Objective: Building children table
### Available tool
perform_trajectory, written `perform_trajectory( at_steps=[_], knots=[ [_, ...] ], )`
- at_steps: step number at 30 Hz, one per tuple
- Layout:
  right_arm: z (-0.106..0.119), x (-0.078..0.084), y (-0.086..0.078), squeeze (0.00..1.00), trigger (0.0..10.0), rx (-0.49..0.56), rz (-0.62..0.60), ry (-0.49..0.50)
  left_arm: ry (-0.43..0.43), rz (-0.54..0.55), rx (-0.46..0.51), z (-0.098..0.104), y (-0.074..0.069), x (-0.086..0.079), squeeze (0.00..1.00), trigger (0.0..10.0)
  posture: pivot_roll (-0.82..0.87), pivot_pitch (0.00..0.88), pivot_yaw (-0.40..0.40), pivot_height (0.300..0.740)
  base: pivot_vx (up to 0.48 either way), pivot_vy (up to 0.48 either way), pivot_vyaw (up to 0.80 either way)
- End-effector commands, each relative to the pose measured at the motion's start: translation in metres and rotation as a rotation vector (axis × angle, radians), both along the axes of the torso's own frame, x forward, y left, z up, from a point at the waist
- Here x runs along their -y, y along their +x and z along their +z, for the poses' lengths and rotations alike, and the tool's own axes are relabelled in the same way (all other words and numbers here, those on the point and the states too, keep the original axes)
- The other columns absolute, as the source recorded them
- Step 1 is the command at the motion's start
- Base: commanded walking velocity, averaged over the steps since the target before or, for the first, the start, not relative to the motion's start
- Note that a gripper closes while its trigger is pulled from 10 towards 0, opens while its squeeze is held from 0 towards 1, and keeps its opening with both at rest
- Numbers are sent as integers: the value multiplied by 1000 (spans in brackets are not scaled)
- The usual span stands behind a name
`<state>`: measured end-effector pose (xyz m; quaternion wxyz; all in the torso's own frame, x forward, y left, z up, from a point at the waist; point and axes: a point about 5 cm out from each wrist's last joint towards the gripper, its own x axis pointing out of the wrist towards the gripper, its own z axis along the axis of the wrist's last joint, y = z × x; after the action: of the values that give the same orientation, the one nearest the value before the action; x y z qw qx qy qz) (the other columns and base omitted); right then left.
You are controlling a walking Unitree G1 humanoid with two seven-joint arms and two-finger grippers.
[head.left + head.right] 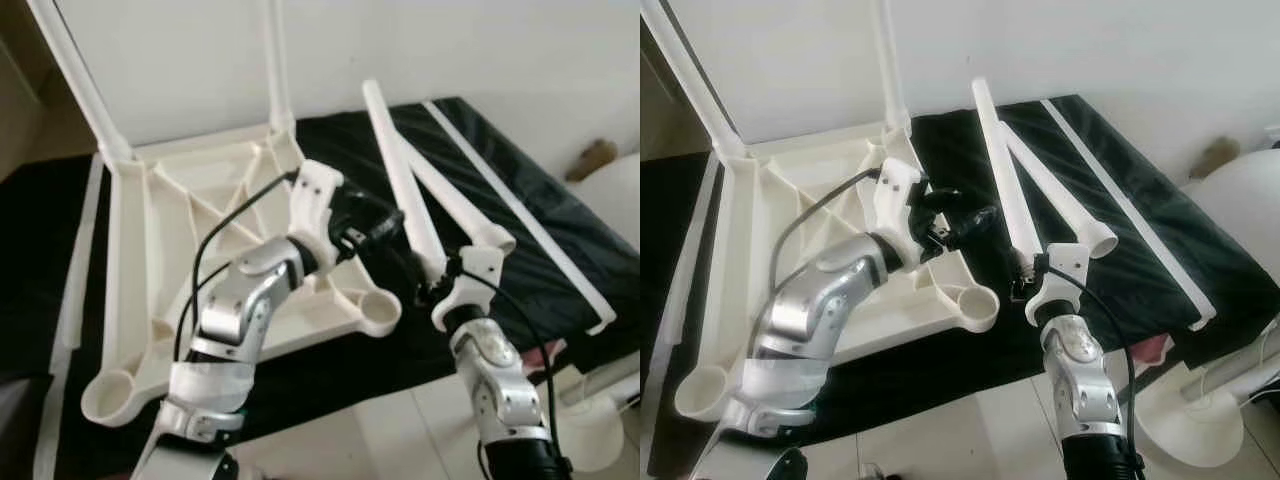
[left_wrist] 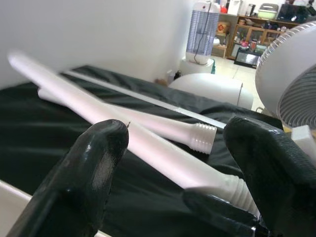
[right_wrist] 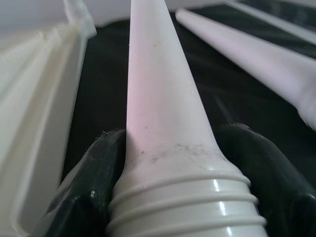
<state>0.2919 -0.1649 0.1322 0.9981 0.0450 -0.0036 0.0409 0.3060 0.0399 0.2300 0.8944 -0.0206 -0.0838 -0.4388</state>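
The white children's table top (image 1: 150, 230) lies upside down on a black cloth, with two legs (image 1: 280, 70) standing up from its far corners. Its near right socket (image 1: 378, 312) is empty. My right gripper (image 1: 432, 285) is shut on a loose white leg (image 1: 400, 180) just above its threaded end (image 3: 187, 202), and the leg slants up and away. A second loose leg (image 1: 450, 200) lies on the cloth beside it. My left gripper (image 1: 965, 210) hovers open over the table top's right edge, pointing at the held leg (image 2: 148, 143), its fingers (image 2: 94, 163) holding nothing.
A long white strip (image 1: 520, 210) lies along the cloth's right side and another (image 1: 85, 250) lies left of the table top. A white fan (image 2: 291, 74) stands to the right, its base (image 1: 1200, 420) on the tiled floor. A wall rises behind the cloth.
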Motion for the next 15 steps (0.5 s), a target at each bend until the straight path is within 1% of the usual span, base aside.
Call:
perform_trajectory(
  at_steps=[1, 3, 4, 6, 9, 10, 11, 15],
  knots=[
    [1, 3, -2, 0, 10000, -14, -15, -4, 32, -41, 50, 0, -5, 1, 0, 10000, -51, 67, 39, 740, 0, 0, 0],
    [-3, 3, -7, 0, 10000, -101, 56, -14, 35, -22, 136, -1, -13, -4, 0, 10000, -45, 88, 20, 740, 0, 0, 0],
    [-3, 3, -7, 0, 10000, -101, 56, -14, 35, -22, 136, -1, -13, -4, 0, 10000, -45, 88, 20, 740, 0, 0, 0],
    [-1, 5, -10, 0, 10000, -112, 69, -10, 41, -32, 122, -5, -19, -5, 0, 10000, -48, 96, 20, 740, 0, 0, 0],
    [0, 5, -11, 0, 10000, -116, 67, -10, 43, -32, 120, -5, -20, -5, 0, 10000, -48, 96, 20, 740, 0, 0, 0],
    [0, 8, -13, 161, 10000, -126, 47, -6, 52, -27, 114, -7, -22, -6, 0, 10000, -47, 103, 20, 740, 0, 0, 0],
    [-1, 12, -15, 996, 10000, -139, 19, 3, 56, -25, 107, -9, -23, -8, 0, 10000, -50, 108, 19, 740, 0, 0, 0],
    [-1, 18, -20, 1000, 10000, -169, -17, 15, 57, -23, 109, -13, -27, -10, 0, 10000, -53, 110, 21, 740, 0, 0, 0]
  ],
)
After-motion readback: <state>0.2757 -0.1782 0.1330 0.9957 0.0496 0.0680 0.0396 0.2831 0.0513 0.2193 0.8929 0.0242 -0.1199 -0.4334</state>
